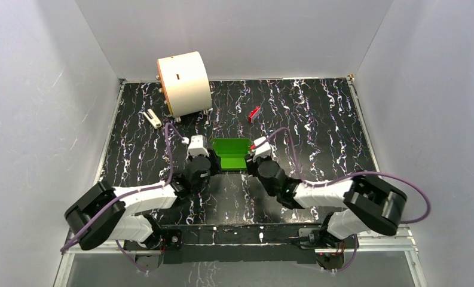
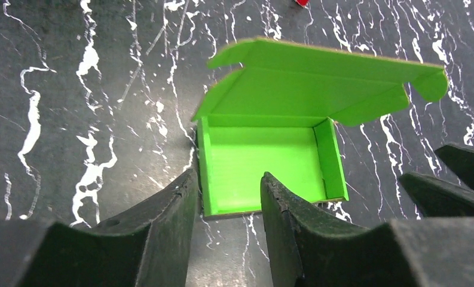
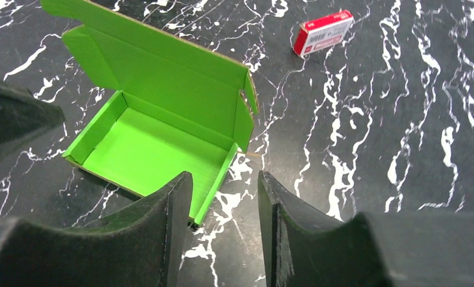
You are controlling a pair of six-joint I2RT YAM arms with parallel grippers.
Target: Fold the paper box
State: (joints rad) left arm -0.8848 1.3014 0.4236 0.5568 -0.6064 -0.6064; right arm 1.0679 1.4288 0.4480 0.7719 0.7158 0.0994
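Top: the paper box [image 1: 231,154] sits between my 2 grippers, lid up. Left wrist: left gripper [image 2: 229,185] is part open and empty, over the box's nearest wall. Right wrist: right gripper [image 3: 223,179] is likewise part open, straddling a side wall. An uneven squeeze could crush the walls or skid the box.

marbled table [image 1: 318,107], paper box [image 1: 231,154], red block [image 1: 254,113], cylinder [image 1: 183,82]
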